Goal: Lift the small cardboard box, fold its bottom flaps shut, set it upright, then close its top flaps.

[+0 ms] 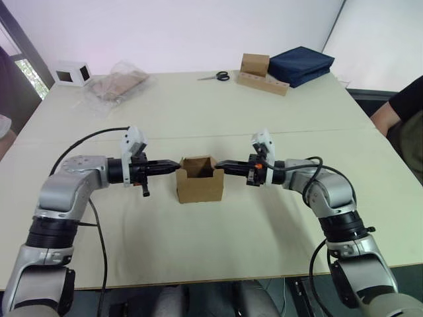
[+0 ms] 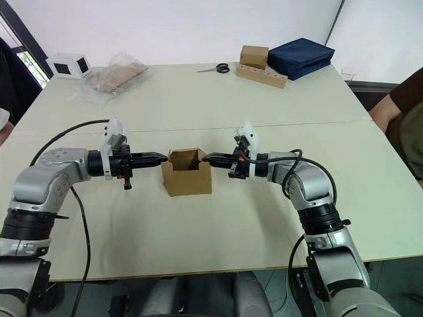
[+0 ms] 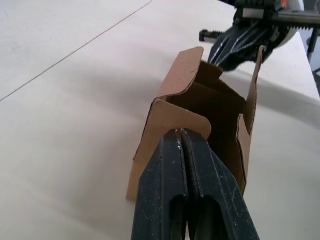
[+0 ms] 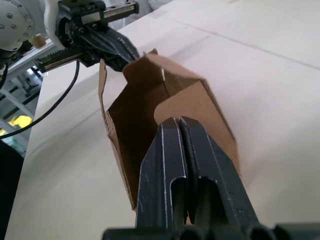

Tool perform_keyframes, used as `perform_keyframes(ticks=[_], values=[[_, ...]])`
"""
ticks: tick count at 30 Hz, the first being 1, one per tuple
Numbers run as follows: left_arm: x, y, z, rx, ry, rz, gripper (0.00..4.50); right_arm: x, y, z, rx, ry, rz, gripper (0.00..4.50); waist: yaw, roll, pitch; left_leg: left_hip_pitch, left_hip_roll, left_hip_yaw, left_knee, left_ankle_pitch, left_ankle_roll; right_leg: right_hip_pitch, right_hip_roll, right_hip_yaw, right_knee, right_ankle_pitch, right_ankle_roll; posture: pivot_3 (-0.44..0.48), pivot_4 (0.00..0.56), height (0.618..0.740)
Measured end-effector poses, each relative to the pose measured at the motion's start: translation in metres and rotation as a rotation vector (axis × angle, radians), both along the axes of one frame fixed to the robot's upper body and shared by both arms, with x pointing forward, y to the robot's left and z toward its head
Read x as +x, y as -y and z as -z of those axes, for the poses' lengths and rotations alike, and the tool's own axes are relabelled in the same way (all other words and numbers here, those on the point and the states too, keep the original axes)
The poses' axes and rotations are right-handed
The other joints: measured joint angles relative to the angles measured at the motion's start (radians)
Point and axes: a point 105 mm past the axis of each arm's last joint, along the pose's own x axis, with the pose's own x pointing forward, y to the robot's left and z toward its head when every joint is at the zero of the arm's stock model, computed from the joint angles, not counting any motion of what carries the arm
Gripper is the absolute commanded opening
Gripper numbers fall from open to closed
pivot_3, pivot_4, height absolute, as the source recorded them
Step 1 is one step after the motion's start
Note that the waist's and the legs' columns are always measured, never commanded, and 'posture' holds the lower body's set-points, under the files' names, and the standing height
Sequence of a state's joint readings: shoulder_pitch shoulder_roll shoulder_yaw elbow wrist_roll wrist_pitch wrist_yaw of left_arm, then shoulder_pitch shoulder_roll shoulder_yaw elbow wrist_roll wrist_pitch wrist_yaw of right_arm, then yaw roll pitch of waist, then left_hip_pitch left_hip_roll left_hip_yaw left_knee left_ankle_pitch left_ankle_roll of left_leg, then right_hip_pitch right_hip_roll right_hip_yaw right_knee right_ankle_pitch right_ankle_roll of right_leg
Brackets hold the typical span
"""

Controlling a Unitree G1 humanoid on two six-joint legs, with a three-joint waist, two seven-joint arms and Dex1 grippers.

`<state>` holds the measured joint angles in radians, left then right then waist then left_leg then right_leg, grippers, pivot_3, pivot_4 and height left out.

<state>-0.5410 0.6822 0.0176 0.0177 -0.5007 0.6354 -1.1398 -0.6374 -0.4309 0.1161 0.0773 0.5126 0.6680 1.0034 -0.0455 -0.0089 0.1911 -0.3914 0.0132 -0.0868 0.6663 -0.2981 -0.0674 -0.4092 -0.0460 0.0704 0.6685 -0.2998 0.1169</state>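
The box (image 1: 199, 179) stands open-topped on the tabletop (image 1: 218, 231), directly between the two hands. The left hand (image 1: 173, 168), fingers pressed together, touches its left flap; the right hand (image 1: 221, 166), likewise closed, touches its right flap. Neither grips anything.

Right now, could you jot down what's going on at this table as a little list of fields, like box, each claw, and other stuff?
Box: small cardboard box stands upright on the table, top flaps open
Left gripper: fingers shut, tips at the box's left flap
Right gripper: fingers shut, tips at the box's right flap
Far side of table: scissors, navy bag, white box, plastic bag
Stage: top flaps not yet closed
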Motion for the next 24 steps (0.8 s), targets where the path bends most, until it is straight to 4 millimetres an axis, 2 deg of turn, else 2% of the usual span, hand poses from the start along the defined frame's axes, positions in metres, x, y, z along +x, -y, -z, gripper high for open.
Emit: perform_keyframes(ticks=[8, 24], values=[[-0.001, 0.005, 0.019, 0.028, -0.015, -0.008, 0.05, 0.001, -0.006, 0.013, -0.035, -0.014, -0.034, 0.00, -0.001, 0.000, 0.000, 0.000, 0.000, 0.000, 0.000, 0.000, 0.000, 0.000, 0.000, 0.000, 0.000, 0.000, 0.000, 0.000, 0.150, 0.740], [0.005, 0.007, 0.023, 0.041, 0.029, -0.033, 0.05, 0.005, -0.011, 0.015, -0.106, 0.070, -0.062, 0.00, 0.000, 0.001, -0.002, 0.002, 0.000, 0.000, 0.000, 0.000, -0.001, 0.001, 0.000, 0.000, 0.001, 0.000, 0.000, 0.000, 0.150, 0.740]])
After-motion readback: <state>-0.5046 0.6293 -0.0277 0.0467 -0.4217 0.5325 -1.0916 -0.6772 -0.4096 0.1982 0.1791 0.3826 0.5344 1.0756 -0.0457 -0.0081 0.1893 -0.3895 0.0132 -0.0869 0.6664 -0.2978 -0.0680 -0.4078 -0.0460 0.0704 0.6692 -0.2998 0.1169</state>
